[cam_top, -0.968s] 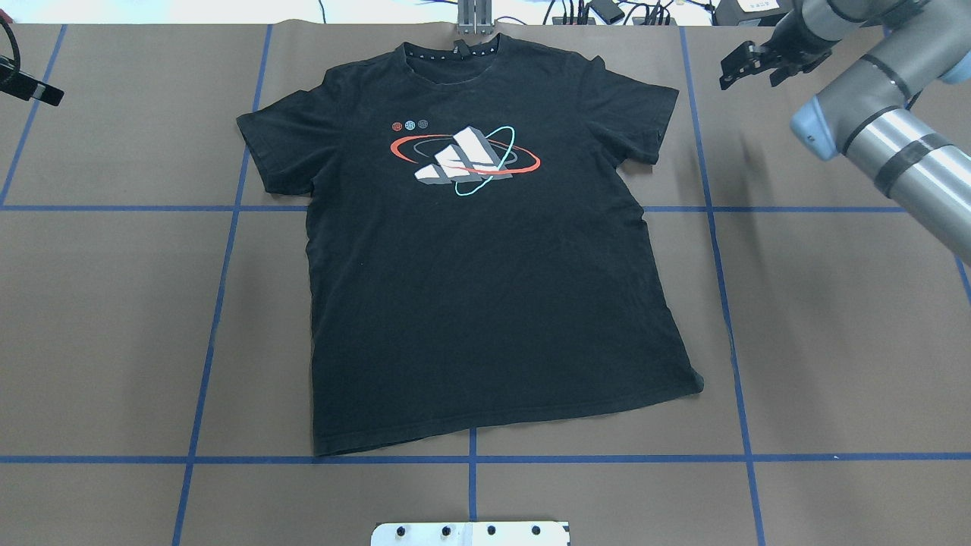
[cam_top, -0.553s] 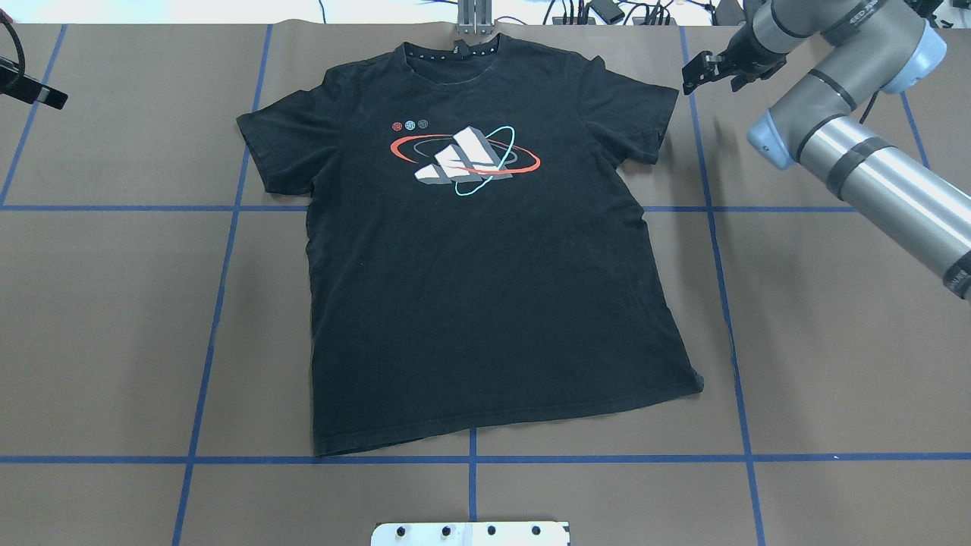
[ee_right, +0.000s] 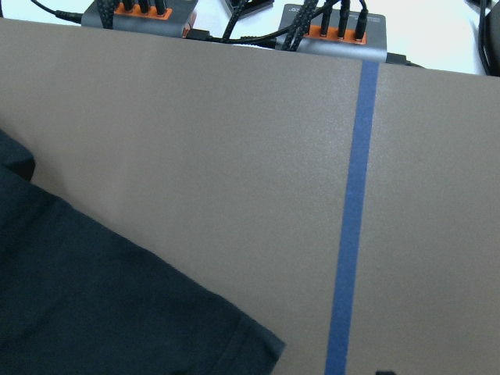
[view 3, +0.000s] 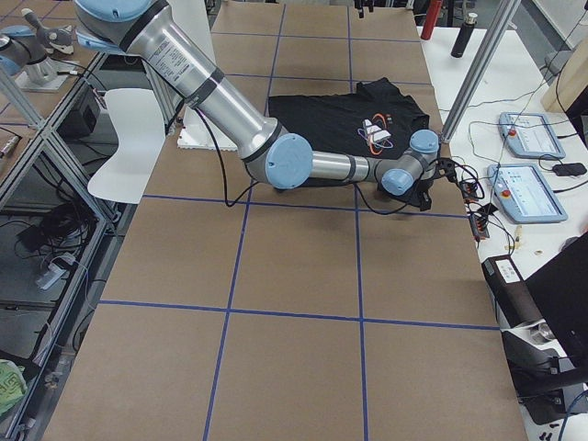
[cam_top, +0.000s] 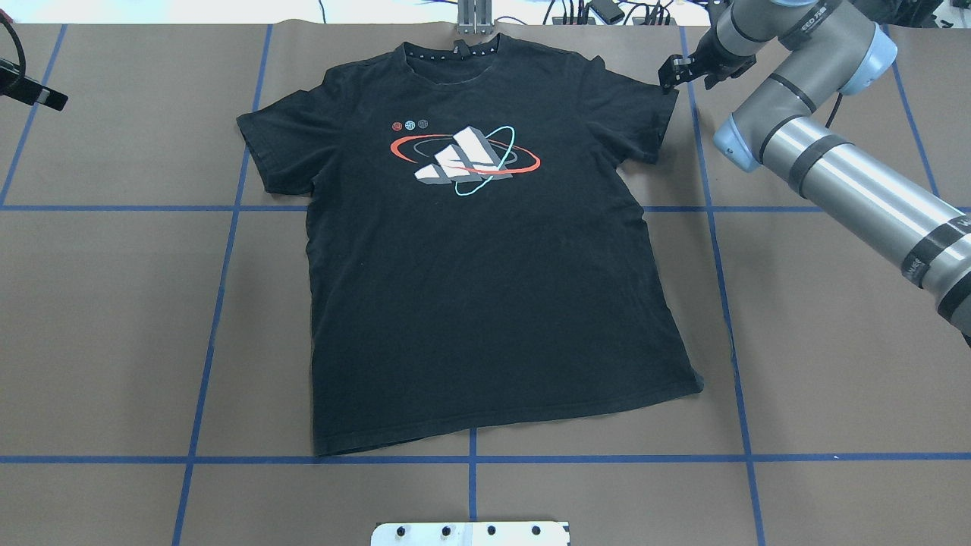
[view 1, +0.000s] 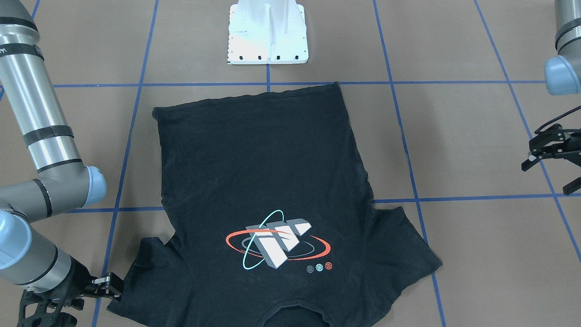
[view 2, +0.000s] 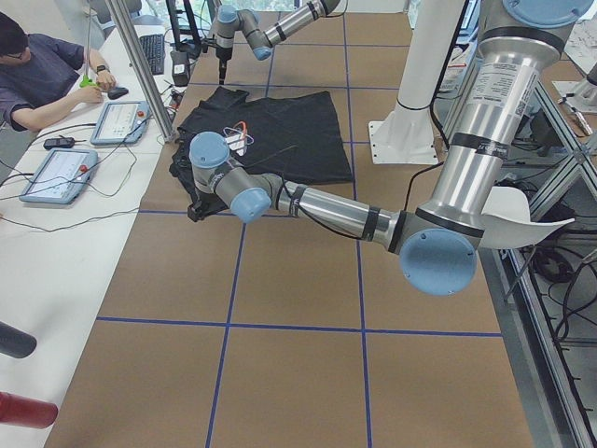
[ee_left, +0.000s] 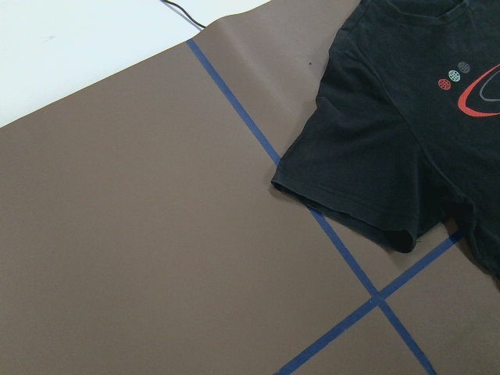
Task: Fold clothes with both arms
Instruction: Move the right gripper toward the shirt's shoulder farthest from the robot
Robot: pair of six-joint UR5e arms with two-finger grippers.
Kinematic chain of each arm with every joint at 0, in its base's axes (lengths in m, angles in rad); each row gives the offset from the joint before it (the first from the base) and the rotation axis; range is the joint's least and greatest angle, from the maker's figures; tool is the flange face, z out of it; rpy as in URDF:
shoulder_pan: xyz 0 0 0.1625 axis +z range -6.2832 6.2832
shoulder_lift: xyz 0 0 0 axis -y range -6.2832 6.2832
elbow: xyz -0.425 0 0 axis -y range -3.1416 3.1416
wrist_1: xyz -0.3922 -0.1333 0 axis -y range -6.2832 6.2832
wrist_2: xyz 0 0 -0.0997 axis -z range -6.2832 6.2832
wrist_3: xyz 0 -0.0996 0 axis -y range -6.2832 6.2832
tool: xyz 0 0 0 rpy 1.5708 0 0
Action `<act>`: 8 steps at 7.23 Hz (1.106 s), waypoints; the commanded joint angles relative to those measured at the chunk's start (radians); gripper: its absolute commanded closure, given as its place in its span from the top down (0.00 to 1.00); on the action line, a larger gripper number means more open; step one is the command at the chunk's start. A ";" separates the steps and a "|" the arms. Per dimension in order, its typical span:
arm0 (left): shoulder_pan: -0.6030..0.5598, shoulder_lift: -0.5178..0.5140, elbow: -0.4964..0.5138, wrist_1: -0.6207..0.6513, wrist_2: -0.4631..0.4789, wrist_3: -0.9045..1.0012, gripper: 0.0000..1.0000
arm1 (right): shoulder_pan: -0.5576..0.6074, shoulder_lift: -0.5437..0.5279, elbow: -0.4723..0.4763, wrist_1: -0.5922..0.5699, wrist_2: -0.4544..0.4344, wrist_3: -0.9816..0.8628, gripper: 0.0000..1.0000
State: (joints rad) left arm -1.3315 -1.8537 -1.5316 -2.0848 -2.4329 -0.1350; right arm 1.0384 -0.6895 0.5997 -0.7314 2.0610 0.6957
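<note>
- A black T-shirt [cam_top: 485, 303] lies spread flat on the brown tabletop [cam_top: 834, 356], print side up. Its collar [cam_top: 447, 54] is at the edge far from the robot, and its hem [cam_top: 501, 421] is nearest the white base [cam_top: 470, 533].
- The graphic [cam_top: 464, 161], white-grey blocks ringed in orange-red and cyan, sits on the chest. Three small dots [cam_top: 410, 124] lie just beside it, toward the collar.
- Blue tape [cam_top: 220, 303] marks a grid on the tabletop. The hem's left corner touches the line in front of the base.
- The right arm [cam_top: 850, 182] reaches over the far right part of the tabletop. The right pincer [cam_top: 670, 76] is at the outer upper corner of the sleeve [cam_top: 645, 125] on that side.
- In the front-facing view its jaws stand wide apart at the cloth's edge. The right wrist view shows the sleeve corner [ee_right: 258, 344] lying flat and ungripped, so this pincer holds nothing.
- The left pincer [view 1: 544, 178] is over bare tabletop, well apart from the other sleeve [view 1: 408, 245]. Its jaws are spread wide and hold nothing.
- The left wrist view looks down on that sleeve, which is flat, with its cuff [ee_left: 344, 211] lying across a tape line.
- Past the far edge lie grey hubs [ee_right: 328, 31] with orange sockets and black cables.
- In the left side view a person [view 2: 37, 70] sits at a side table near two tablets [view 2: 121, 119].
</note>
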 commanded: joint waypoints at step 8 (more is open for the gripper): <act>0.002 0.001 0.011 -0.009 0.000 0.000 1.00 | -0.024 0.033 -0.073 0.058 -0.050 0.001 0.51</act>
State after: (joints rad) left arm -1.3292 -1.8531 -1.5202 -2.0939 -2.4329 -0.1350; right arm 1.0166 -0.6606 0.5331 -0.6732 2.0193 0.6958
